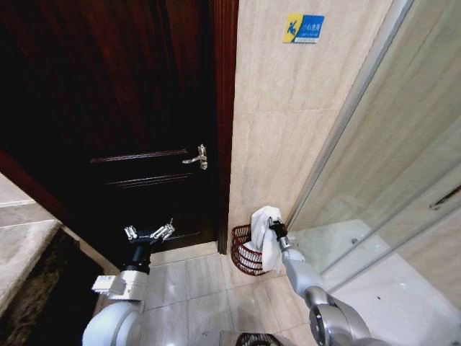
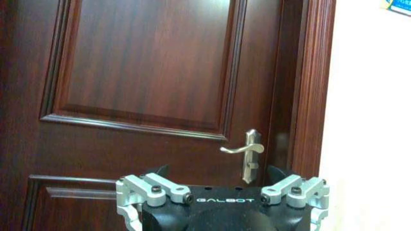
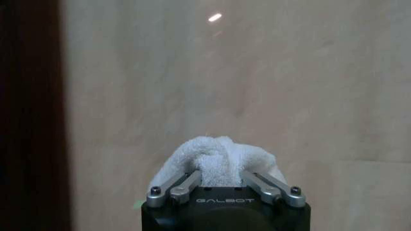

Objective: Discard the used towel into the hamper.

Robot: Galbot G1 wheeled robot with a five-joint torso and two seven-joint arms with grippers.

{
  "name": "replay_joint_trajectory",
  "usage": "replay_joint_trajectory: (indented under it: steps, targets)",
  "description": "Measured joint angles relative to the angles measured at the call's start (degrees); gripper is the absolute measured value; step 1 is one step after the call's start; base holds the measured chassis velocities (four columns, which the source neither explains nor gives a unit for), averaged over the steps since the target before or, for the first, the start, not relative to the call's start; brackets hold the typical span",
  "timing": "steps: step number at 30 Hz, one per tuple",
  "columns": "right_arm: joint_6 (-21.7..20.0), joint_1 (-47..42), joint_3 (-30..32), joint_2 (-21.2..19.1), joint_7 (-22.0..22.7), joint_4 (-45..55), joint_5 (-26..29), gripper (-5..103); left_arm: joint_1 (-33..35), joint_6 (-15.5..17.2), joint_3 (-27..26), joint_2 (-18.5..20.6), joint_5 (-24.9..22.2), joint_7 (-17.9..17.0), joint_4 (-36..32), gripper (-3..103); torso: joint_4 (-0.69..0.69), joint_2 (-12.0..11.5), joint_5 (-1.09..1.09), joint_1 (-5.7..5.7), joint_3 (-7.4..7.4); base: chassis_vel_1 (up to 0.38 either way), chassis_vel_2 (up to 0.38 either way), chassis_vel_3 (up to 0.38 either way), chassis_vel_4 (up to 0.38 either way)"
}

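Note:
A white towel (image 1: 267, 234) hangs from my right gripper (image 1: 273, 227), which is shut on it just above the near rim of the hamper (image 1: 243, 254). The hamper is a small dark reddish openwork basket standing on the floor in the corner between door frame and tiled wall. The towel's lower end drapes down over the hamper's right side. In the right wrist view the bunched towel (image 3: 218, 161) is pinched between the fingers (image 3: 186, 185), facing the beige wall. My left gripper (image 1: 149, 233) is open, held up in front of the dark wooden door; its fingers (image 2: 147, 190) are spread wide.
A dark wooden door (image 1: 130, 122) with a metal lever handle (image 1: 197, 157) stands left of the hamper. Beige tiled wall (image 1: 288, 130) rises behind it, with a blue and yellow sign (image 1: 303, 29). A glass shower partition (image 1: 389, 166) runs along the right. A stone counter edge (image 1: 21, 267) is at far left.

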Motion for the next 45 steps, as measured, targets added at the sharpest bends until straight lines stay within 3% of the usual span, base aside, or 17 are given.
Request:
replay_joint_trajectory:
  steps: [2,6,9,13,22,26,29,40,45]
  targets:
    - [2.21,0.56,0.11,-0.09,-0.54,0.76,-4.09,12,0.0,0.0,0.0,0.0,0.0,0.0,0.0,100,0.0,0.0,0.0,0.0,0.01,0.0,0.0,0.0,0.0]
    - [5.02,0.9,0.14,0.1,-0.25,3.55,-4.11,12,0.0,0.0,0.0,0.0,0.0,0.0,0.0,100,0.0,0.0,0.0,0.0,0.01,0.0,0.0,0.0,0.0]
    - [6.63,1.66,0.01,0.06,0.14,9.44,-1.2,12,0.0,0.0,0.0,0.0,0.0,0.0,0.0,100,0.0,0.0,-0.01,0.0,0.01,0.0,0.0,0.0,0.0]
    - [5.36,2.2,-0.23,0.35,-1.25,14.78,2.54,12,0.0,0.0,0.0,0.0,0.0,0.0,-0.01,100,-0.01,0.0,-0.02,0.0,0.0,0.0,0.0,0.0,0.0]
    - [6.51,2.45,-0.18,1.12,-3.61,11.2,6.3,12,0.0,0.0,0.0,0.0,0.0,0.0,0.0,100,0.03,0.02,-0.01,0.0,-0.01,0.0,0.0,0.0,0.0]
    - [5.37,0.69,-0.17,1.05,-3.95,8.27,9.61,12,0.0,0.0,0.0,0.0,0.0,0.0,0.0,100,0.03,0.01,0.02,0.01,0.0,0.0,0.0,0.0,0.0]
    - [3.06,-0.77,-0.49,1.11,-4.57,4.71,17.9,12,0.0,0.0,0.0,0.0,0.0,0.0,0.0,100,0.0,0.01,0.02,0.0,0.0,0.0,0.0,0.0,0.0]
    - [1.71,-2.73,-0.46,1.12,-0.52,2.75,18.44,12,0.0,0.0,0.0,0.0,0.0,0.0,0.0,100,0.01,0.01,0.0,0.0,-0.01,0.0,0.0,0.0,0.0]
    - [-2.39,-4.57,-0.41,1.16,2.24,3.39,17.86,12,0.0,0.0,0.0,0.0,0.0,0.0,0.0,100,0.0,0.01,0.0,0.0,0.0,0.0,0.0,0.0,0.0]
